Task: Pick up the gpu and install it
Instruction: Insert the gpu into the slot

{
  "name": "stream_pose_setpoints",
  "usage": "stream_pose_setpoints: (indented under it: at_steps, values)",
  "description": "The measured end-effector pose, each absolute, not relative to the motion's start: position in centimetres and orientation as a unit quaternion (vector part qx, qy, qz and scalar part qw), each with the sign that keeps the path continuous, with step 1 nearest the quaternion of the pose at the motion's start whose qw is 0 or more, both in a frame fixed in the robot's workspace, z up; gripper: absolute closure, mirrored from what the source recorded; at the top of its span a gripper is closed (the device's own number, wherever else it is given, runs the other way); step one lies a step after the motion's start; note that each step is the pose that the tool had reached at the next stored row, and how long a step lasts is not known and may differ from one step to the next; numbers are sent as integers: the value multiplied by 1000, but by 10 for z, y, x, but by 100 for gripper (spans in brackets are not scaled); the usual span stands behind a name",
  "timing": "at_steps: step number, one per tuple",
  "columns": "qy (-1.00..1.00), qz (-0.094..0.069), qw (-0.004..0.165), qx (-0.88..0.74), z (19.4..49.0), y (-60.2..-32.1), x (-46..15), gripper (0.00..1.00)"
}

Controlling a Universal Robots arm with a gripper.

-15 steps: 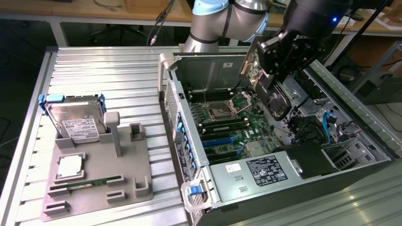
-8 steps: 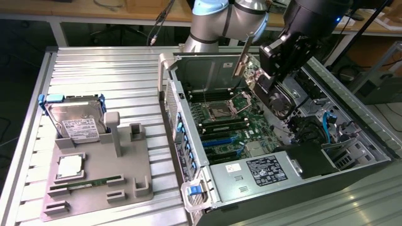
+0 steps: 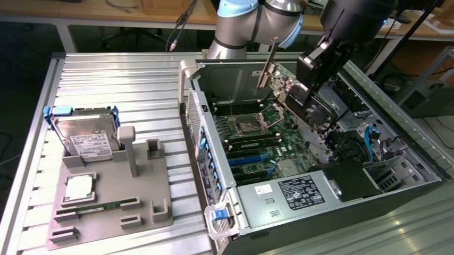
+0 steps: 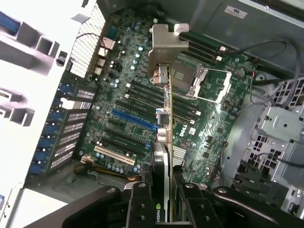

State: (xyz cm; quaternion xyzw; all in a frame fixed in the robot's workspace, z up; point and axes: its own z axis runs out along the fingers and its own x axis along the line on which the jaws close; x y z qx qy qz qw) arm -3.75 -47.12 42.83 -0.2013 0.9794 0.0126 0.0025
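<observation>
Your jaws grip the gpu (image 4: 164, 52) edge-on above the open computer case (image 3: 206, 122), with its motherboard (image 3: 259, 141) inside. In the exterior view, at nine o'clock from the case, a grey tray (image 3: 142, 207) on the surface (image 3: 114, 79) holds a hard drive (image 3: 85, 139).

The fingers (image 3: 311, 81) clasp the gpu (image 3: 287, 85) over the motherboard (image 3: 280, 143).

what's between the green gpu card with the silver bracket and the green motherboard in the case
Nothing: the exterior view shows bare air between the green gpu card and the green motherboard beneath it.
</observation>
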Motion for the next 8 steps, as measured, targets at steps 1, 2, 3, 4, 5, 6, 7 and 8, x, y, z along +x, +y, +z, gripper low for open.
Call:
stream_pose_setpoints:
  at_steps: [1,2,3,4,5,6,7,8]
  values:
    - [977,13,2,-212,428,-471,-38,73]
    - [975,13,2,-221,428,-471,-38,73]
    - [972,13,2,-233,428,-471,-38,73]
    - [970,13,2,-241,428,-471,-38,73]
    - [967,13,2,-254,428,-471,-38,73]
    - [965,13,2,-263,428,-471,-38,73]
    - [962,13,2,-272,428,-471,-38,73]
    - [960,13,1,-280,428,-471,-38,73]
